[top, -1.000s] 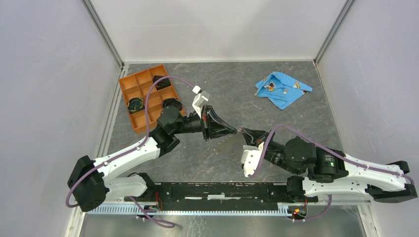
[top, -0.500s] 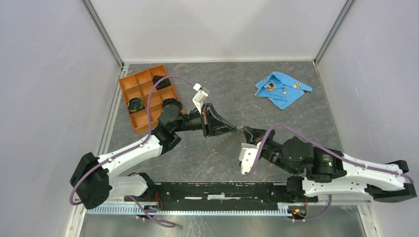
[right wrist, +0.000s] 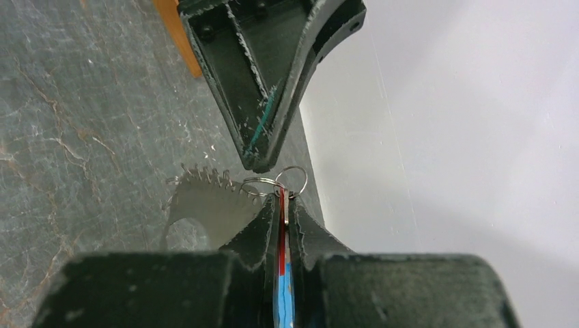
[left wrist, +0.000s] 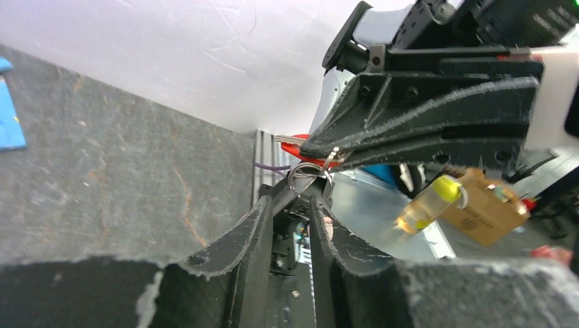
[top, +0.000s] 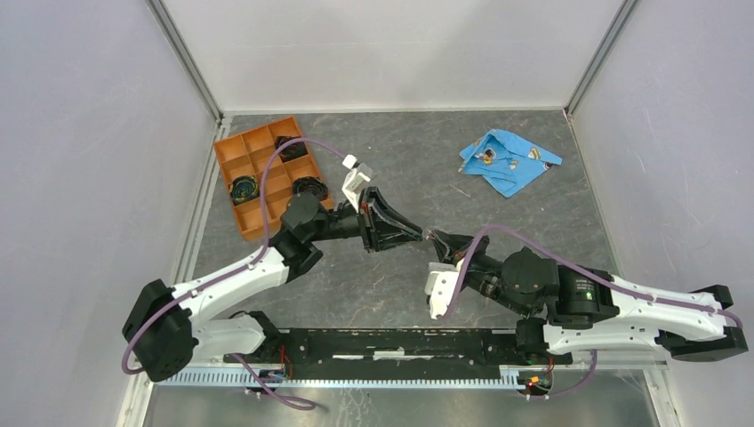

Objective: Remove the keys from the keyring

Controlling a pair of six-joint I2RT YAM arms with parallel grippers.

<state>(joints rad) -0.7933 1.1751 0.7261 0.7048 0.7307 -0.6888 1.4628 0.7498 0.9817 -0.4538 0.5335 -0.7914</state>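
Note:
Both grippers are almost tip to tip above the middle of the table. My right gripper [top: 437,238] [right wrist: 281,199] is shut on the key [right wrist: 281,229], whose red head is clamped between its pads and also shows in the left wrist view [left wrist: 298,145]. The blue cloth on the table shows through the gap between the same jaws. The keyring [right wrist: 293,167] [left wrist: 291,182], thin silver loops, hangs from the key's end. My left gripper [top: 416,235] [left wrist: 292,200] has its jaws drawn close, with a narrow gap, and its tips just short of the loops. In the top view the key and ring are too small to see.
An orange compartment tray [top: 233,165] with black coiled rings stands at the back left, just behind my left arm. A crumpled blue cloth [top: 509,173] with a printed pattern of small coloured figures lies at the back right. Walls close in the table on three sides.
Both grippers, still close at the tips, have shifted slightly to the left. The right arm has followed. The left gripper has opened slightly; the right grip has not changed.

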